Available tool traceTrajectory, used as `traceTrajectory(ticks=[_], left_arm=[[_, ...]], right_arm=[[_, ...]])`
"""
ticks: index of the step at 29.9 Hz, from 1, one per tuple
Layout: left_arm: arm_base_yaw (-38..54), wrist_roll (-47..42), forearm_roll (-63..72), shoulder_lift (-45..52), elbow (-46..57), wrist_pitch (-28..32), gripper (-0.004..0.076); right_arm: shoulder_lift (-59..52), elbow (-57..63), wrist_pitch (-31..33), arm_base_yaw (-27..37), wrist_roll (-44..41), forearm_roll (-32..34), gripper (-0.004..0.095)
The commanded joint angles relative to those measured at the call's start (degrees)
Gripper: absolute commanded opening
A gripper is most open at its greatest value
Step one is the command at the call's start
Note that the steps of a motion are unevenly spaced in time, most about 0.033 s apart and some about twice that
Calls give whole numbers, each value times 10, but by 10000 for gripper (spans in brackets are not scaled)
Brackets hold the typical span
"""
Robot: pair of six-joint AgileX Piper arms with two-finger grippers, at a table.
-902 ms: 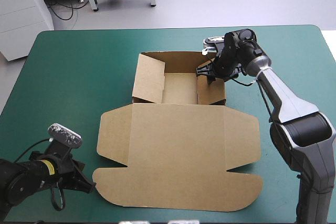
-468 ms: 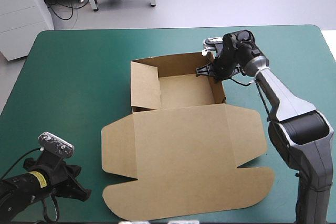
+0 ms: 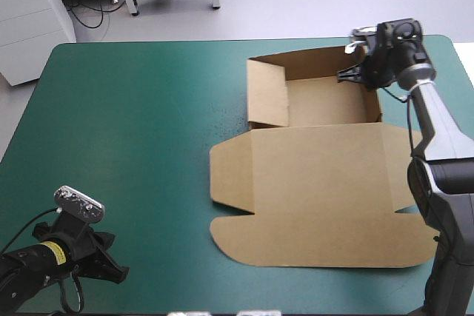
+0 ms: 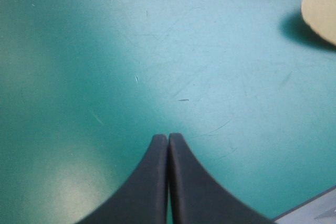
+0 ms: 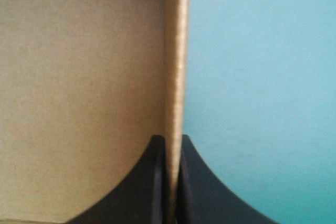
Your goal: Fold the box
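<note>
The right gripper (image 3: 361,76) clamps the box (image 3: 318,183) wall at 1 o'clock (lid flat). The left gripper (image 4: 167,137), pressed together and empty, sits at 7 o'clock.

Right arm (image 3: 435,123): tapered silver-grey links, black joint housings; left arm (image 3: 29,271): black casing with a yellow band (image 3: 50,252); left pincer (image 4: 168,139) and right pincer (image 5: 172,140): two broad, smooth black fins each, tapering to points.

The right arm (image 3: 441,138) partly hides the box's (image 3: 318,183) right flap.
</note>
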State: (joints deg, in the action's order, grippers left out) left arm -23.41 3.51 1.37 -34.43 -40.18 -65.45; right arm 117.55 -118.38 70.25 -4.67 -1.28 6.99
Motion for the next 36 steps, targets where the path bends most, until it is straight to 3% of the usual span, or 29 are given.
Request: traceTrajectory(ticks=[1, 8, 15, 17, 20, 25, 27, 32, 36], left_arm=[[-2, -5, -8, -1, -14, 23, -32], [-2, -5, -14, -1, -14, 23, -32], [-2, -5, -14, -1, -14, 51, -32], [-2, -1, -14, -1, -14, 62, -32], [-2, -3, -24, -1, -14, 74, -32], [-2, -6, -40, -1, -14, 74, -32], [-2, -6, -40, -1, -14, 74, -32], [-2, -6, -40, -1, -14, 73, -32], [-2, -6, -41, -1, -14, 70, -32]], right_arm=[[-40, -26, -1, 67, 8, 37, -23], [-40, -26, -14, 192, 32, 2, -23], [-39, -25, -29, 257, 66, 4, -21], [-37, -25, -29, 269, 66, 3, 18], [-34, -25, -19, 279, 70, 3, 219], [-34, -26, -10, 286, 81, 10, 808], [-36, -27, -10, 286, 81, 11, 926], [-58, -39, -7, 284, 84, -20, 843], [-84, -51, 12, 284, 87, -79, 535]])
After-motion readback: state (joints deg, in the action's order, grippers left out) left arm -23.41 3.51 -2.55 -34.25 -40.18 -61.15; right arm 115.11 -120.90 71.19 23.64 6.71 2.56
